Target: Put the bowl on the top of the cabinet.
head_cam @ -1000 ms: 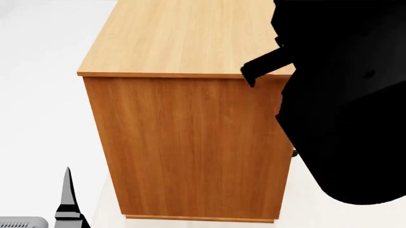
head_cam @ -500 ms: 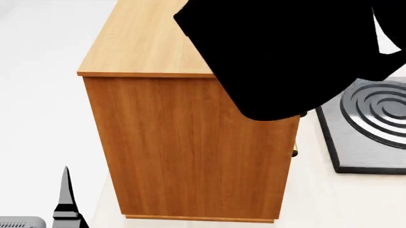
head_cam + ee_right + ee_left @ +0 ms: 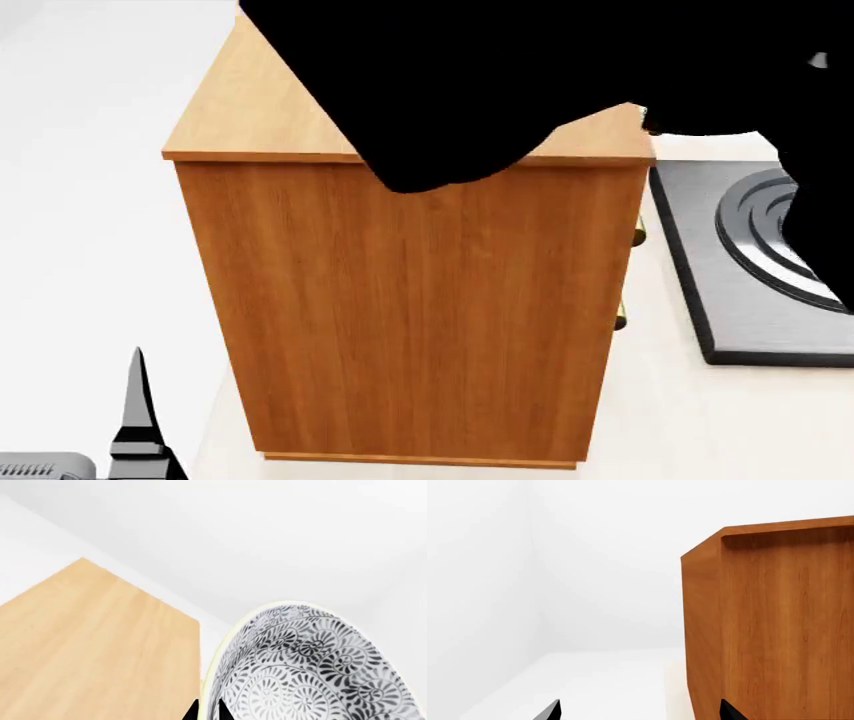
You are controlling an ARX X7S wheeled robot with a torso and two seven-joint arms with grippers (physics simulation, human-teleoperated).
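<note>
Our right claw [image 3: 208, 711] pinches the bowl [image 3: 307, 665] rim tight above the cabinet [image 3: 93, 645]. We should lower it slowly and keep it flat.

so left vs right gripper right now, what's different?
Right gripper: shut on the rim of the patterned bowl, held above the cabinet top. Left gripper: open and empty, fingertips spread, low beside the cabinet's side panel, facing it. Both have black fingers.
</note>
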